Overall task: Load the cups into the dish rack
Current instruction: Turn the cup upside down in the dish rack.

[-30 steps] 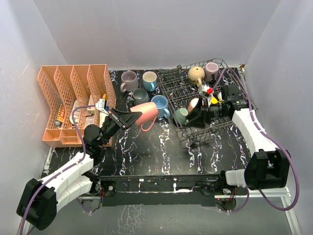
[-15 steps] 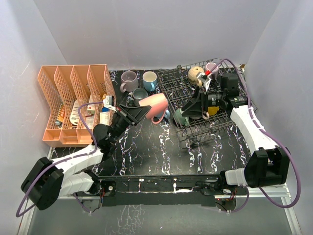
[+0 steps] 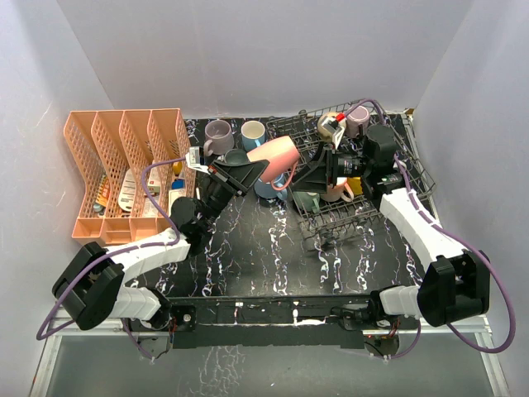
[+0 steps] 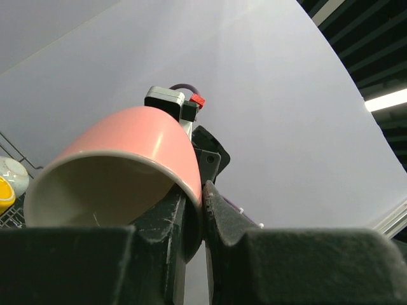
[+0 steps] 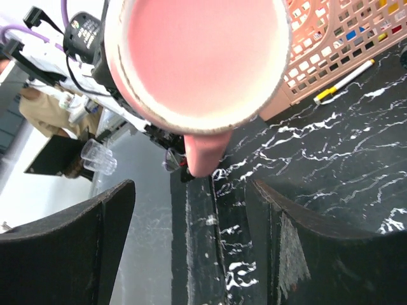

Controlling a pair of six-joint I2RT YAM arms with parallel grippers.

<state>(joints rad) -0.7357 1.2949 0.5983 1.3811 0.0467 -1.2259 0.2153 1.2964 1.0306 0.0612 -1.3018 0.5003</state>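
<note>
The left gripper (image 3: 248, 172) pinches the rim of the pink cup (image 3: 277, 155) and holds it in the air just left of the dish rack (image 3: 364, 212). Only the left wrist view shows the cup's wall clamped between both fingers (image 4: 165, 222) and its cream inside. The right gripper (image 3: 318, 175) faces the cup's base, jaws wide and empty. Only the right wrist view shows that base ahead of the spread fingers, handle hanging down. Labels in the orange organiser (image 3: 124, 165) are too small to read. A second ago the cup was lower and further left, and the right claw was narrower, over the rack.
</note>
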